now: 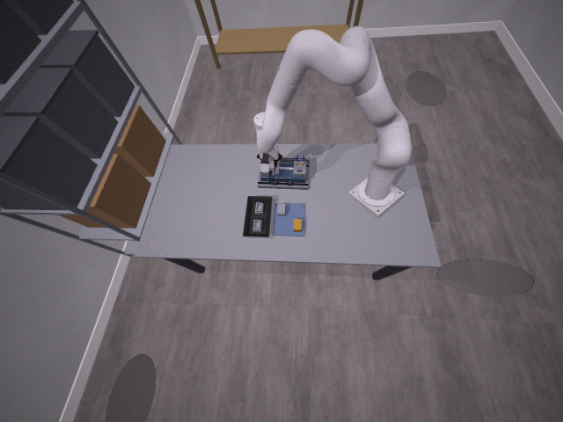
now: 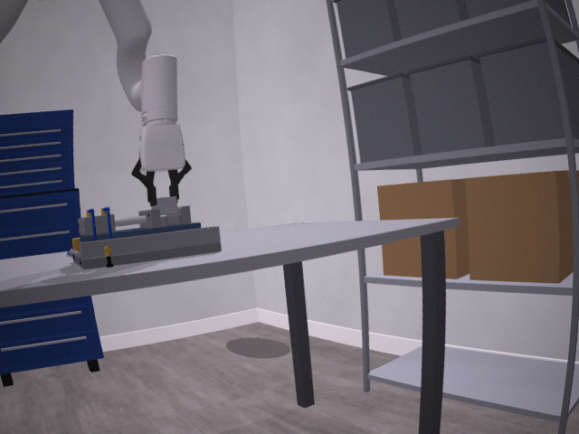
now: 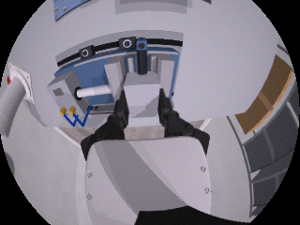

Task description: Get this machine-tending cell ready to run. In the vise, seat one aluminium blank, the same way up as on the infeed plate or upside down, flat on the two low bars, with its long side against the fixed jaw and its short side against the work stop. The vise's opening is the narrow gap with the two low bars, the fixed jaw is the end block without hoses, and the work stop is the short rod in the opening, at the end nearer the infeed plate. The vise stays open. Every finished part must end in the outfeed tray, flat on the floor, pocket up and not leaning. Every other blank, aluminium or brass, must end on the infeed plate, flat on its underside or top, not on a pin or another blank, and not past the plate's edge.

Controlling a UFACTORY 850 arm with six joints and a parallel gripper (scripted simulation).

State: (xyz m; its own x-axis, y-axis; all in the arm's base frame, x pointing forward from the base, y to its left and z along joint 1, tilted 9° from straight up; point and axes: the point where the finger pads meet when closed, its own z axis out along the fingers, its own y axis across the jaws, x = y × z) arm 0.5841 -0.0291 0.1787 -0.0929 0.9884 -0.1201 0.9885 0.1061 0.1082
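My gripper [image 2: 162,198] points straight down over the vise [image 2: 145,233] and is shut on a grey aluminium blank [image 2: 167,203]. The blank sits at the vise's opening, next to the fixed jaw [image 2: 181,214], and its top stands a little above the jaws. I cannot tell whether it rests on the low bars. In the wrist view the blank [image 3: 142,101] lies between my fingers. The black outfeed tray [image 1: 258,215] holds two finished parts [image 1: 259,207] [image 1: 257,224]. The blue infeed plate [image 1: 289,219] carries an aluminium blank [image 1: 281,208] and a brass blank [image 1: 298,224].
The vise's hoses [image 2: 98,221] rise at its end away from my gripper. The arm's base [image 1: 376,195] stands on the table to the right. A shelf rack [image 1: 68,127] with brown boxes stands off the table's left end.
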